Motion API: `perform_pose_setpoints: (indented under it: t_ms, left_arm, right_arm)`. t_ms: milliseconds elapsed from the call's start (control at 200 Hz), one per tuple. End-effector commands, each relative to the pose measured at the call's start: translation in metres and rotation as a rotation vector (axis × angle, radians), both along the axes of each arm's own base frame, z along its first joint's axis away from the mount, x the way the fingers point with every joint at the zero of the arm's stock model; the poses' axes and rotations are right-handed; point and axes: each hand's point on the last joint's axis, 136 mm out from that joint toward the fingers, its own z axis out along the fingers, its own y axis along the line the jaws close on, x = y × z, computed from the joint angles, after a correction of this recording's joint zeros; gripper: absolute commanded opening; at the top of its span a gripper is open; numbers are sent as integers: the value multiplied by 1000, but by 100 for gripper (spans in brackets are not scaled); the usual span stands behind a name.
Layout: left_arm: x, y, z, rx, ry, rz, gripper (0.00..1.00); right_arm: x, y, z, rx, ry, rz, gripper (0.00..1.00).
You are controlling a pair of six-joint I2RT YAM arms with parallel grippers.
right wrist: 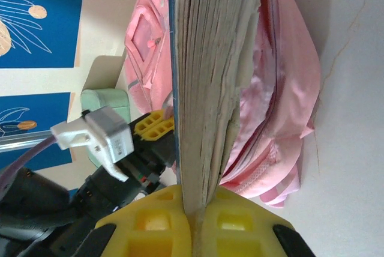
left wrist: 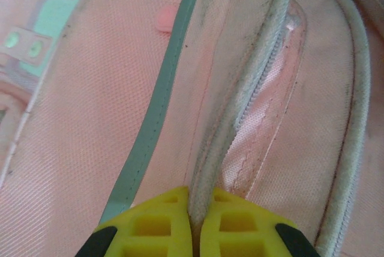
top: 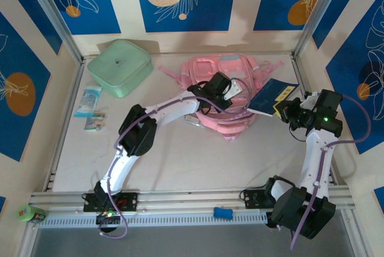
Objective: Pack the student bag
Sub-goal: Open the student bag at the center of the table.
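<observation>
From above, we see the left arm (top: 156, 113) reaching across the counter (top: 180, 155), wrist tipped down onto the student bag (top: 231, 68) at the back centre. The right arm (top: 315, 149) rises at the right, wrist turned inward, with a blue book (top: 273, 96) at the bag's right edge.

At the left wrist, the left jaws are pinched together on the bag's grey piped seam (left wrist: 225, 137) (beside a zip).

At the right wrist, the right jaws are clamped on the book's (right wrist: 207, 59) page edge.
</observation>
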Motion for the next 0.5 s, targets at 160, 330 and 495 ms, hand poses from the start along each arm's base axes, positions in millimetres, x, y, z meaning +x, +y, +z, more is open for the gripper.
perform_pose_setpoints:
  t_ms: [160, 330, 495]
  left_arm:
    - [5, 27, 73, -84, -63, 116, 0]
    - [12, 33, 98, -122, -76, 176, 0]
    - [22, 38, 121, -192, -64, 232, 0]
  right_arm:
    - [-17, 13, 10, -26, -8, 39, 0]
    - [-31, 18, 4, -61, 40, 55, 0]
    - [-43, 29, -13, -49, 92, 102, 0]
